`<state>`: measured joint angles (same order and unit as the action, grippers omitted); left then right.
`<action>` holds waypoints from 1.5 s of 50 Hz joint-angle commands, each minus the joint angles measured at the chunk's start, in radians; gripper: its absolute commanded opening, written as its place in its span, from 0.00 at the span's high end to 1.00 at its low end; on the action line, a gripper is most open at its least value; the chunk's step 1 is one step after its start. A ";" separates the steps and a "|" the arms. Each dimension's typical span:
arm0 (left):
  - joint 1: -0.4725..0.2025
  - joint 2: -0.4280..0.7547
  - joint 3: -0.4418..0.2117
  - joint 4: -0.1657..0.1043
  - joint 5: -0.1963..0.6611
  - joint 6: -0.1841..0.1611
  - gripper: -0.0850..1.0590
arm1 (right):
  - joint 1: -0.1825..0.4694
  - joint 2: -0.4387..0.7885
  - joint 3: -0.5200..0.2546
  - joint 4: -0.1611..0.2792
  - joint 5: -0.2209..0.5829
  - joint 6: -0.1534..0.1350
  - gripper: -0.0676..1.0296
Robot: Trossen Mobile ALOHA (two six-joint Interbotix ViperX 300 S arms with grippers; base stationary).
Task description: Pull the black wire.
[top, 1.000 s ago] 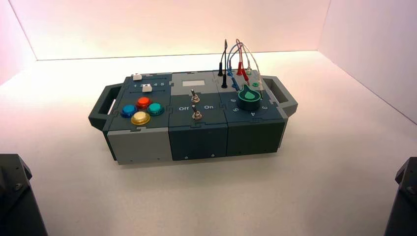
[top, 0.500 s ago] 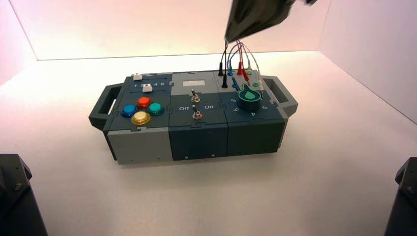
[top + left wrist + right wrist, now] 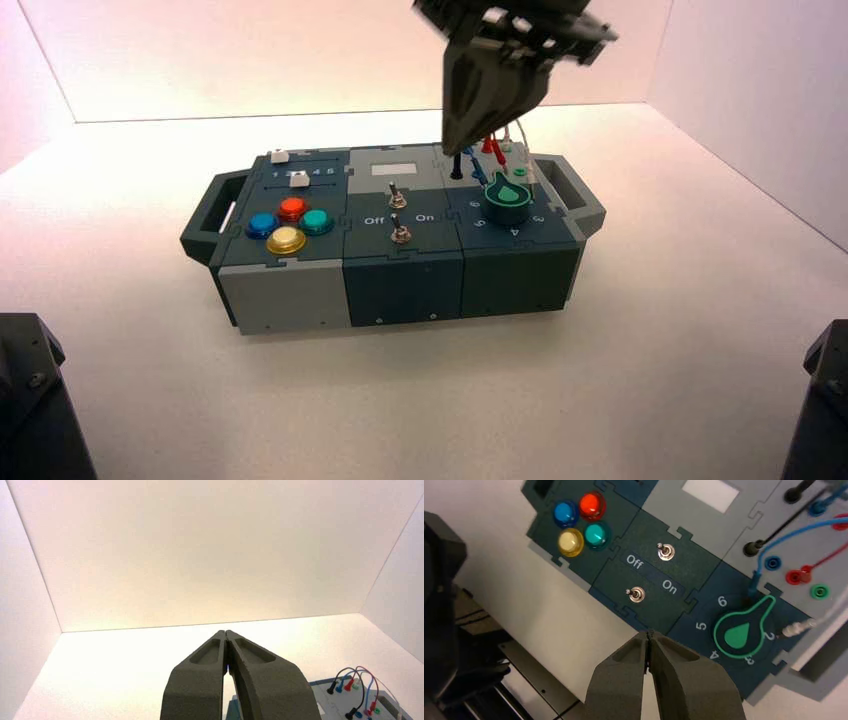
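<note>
Tips (image 3: 640,647) together, tapered right end effector (image 3: 649,634) hovers near thin looped black wire (image 3: 363,690); left end effector (image 3: 225,633), closed, leftward.

Four buttons (image 3: 592,506), two switches (image 3: 666,552), one knob (image 3: 737,635); wires (image 3: 794,522) overlap, perhaps four.

Green-pointer knob (image 3: 738,634), red button (image 3: 592,506), yellow button (image 3: 570,542)
</note>
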<state>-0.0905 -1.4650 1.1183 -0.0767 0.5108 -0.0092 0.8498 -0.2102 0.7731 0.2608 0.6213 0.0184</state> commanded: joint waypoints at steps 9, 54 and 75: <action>-0.003 0.008 -0.011 -0.002 -0.014 0.003 0.95 | -0.005 0.137 -0.084 -0.011 -0.005 -0.002 0.94; -0.003 -0.005 -0.008 -0.002 -0.023 0.002 0.95 | -0.164 0.299 -0.186 -0.098 -0.026 -0.003 0.92; -0.005 -0.002 -0.006 -0.002 -0.023 0.003 0.95 | -0.207 0.310 -0.207 -0.112 -0.012 -0.005 0.87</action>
<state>-0.0920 -1.4788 1.1229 -0.0767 0.4985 -0.0092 0.6427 0.1150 0.5952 0.1503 0.6075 0.0153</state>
